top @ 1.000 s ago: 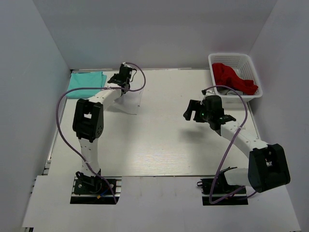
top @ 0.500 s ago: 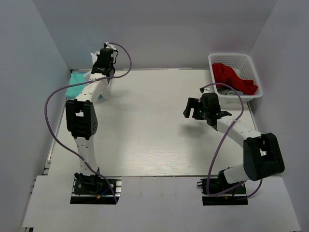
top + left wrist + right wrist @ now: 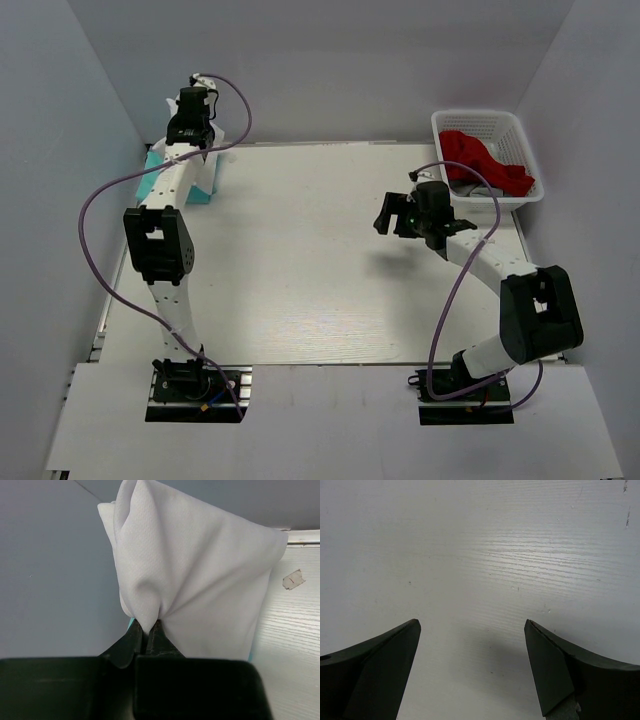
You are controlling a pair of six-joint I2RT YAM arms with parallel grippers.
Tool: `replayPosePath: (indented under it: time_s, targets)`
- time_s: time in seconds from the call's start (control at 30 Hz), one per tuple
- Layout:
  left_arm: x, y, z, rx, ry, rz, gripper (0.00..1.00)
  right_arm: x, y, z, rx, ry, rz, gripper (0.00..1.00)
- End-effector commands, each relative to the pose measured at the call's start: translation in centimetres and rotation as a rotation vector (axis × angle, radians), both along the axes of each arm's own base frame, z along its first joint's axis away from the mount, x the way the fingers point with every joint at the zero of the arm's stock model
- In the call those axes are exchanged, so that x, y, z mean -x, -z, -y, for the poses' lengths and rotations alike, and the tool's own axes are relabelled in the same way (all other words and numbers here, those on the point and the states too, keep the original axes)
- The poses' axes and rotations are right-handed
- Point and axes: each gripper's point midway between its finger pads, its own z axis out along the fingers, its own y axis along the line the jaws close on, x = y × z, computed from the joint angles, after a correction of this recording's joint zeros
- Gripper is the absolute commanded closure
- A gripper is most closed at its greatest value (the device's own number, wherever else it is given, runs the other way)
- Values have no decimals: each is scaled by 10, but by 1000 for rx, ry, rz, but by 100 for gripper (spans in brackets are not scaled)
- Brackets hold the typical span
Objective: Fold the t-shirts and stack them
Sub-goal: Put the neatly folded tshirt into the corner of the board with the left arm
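Grips the white t-shirt [image 3: 195, 575] by a bunched fold in the tightly closed left gripper [image 3: 150, 629], raised at the far left corner of the table [image 3: 300, 270], draped down over the mint-teal t-shirt [image 3: 148, 183] lying flat there. Holds the right gripper [image 3: 471, 625] spread wide and empty above bare table right of centre. Shows a white basket [image 3: 480, 113] with red cloth [image 3: 475, 155] inside at the far right corner

A white basket [image 3: 495, 122] (red cloth [image 3: 475, 155] heaped inside) sits at the table's [image 3: 320, 260] far right corner.
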Motion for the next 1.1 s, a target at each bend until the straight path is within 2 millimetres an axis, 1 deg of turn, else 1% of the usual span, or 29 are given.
replayPosePath:
  time_s: [0.0,0.03,0.07,0.13,0.17,0.2,0.23,0.27,0.3,0.37,0.4,0.43,0.47,0.5,0.53,0.57,0.6,0.63,0.67,0.7,0.77,0.8,0.83,0.87,0.9,0.93,1.0,1.03,1.07]
  targets:
    - [-5,-12,-8,23,5,43,100,-15,-22,-5,-19,-7,55,10]
    - [-7,0,-16,22,-9,24,100,-11,-18,-2,-3,-5,31,10]
    - [-10,4,-16,30,-13,24,100,-13,-21,-1,-2,3,31,10]
    - [-13,8,-32,43,-47,21,100,-14,-23,-1,4,4,33,10]
    - [-15,19,-32,50,-51,0,100,-14,-24,1,7,12,34,10]
    - [-14,16,-40,50,-64,9,100,-15,-24,0,9,12,36,10]
    - [-15,24,-47,54,-70,-4,100,-16,-26,0,11,13,42,10]
    - [-19,25,-45,67,-63,3,100,-16,-27,2,11,18,40,10]
    - [-19,25,-54,67,-78,6,100,-17,-28,2,16,20,44,10]
    - [-16,37,-67,49,-124,-3,100,-18,-28,3,25,22,41,10]
    - [-16,35,-75,24,-176,20,100,-19,-30,4,24,28,45,10]
    - [-16,45,-84,12,-195,8,100,-19,-29,4,27,26,43,10]
    - [-16,45,-93,3,-222,19,98,-20,-30,3,25,26,42,10]
    - [-12,49,-99,-10,-268,15,89,-19,-30,1,25,20,39,10]
    - [-11,48,-108,-16,-295,27,66,-19,-29,2,25,24,34,10]
    - [-12,52,-110,-16,-314,32,55,-20,-31,2,19,28,34,10]
    - [-9,52,-114,-32,-347,33,38,-19,-29,3,22,31,27,10]
    - [-8,52,-123,-38,-370,36,11,-19,-34,1,15,25,35,10]
    - [-9,51,-124,-38,-387,48,0,-18,-36,2,12,29,38,10]
    - [-6,46,-127,-50,-413,58,0,-17,-37,3,11,32,39,10]
    - [-6,34,-128,-39,-430,106,0,-14,-40,2,5,23,42,10]
    - [-6,23,-122,-30,-423,132,0,-12,-48,2,-1,21,61,10]
    - [-4,18,-121,-30,-423,131,0,-9,-48,2,-5,20,61,10]
    - [-6,10,-112,-13,-405,153,0,-8,-51,2,-9,15,68,10]
    - [-4,8,-110,6,-399,156,0,-7,-62,2,-24,16,100,10]
    - [2,-9,-100,32,-374,164,0,-1,-58,2,-25,10,93,10]
    - [5,-10,-82,165,-324,177,0,5,-64,1,-50,1,111,10]
    - [15,-16,-69,240,-281,148,0,9,-66,1,-56,-3,122,10]
    - [20,-20,-60,344,-304,187,0,15,-67,0,-74,-10,124,10]
